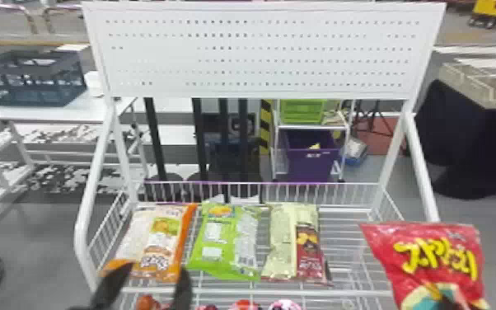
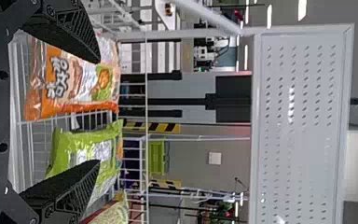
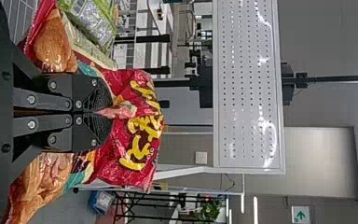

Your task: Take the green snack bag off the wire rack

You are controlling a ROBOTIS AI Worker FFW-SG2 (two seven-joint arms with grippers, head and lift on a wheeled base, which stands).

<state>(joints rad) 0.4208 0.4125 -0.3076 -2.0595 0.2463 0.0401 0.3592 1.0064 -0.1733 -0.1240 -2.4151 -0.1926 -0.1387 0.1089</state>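
Spread left gripper, near left, apparently clear of green snack bag on wire rack; right gripper, near right, clamped on red bag.

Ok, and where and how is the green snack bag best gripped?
I would grip the green snack bag across its middle, coming from the robot's side and slightly above with the open left gripper. It lies with its long sides running away from the robot, and narrow gaps beside it probably let the fingers in.
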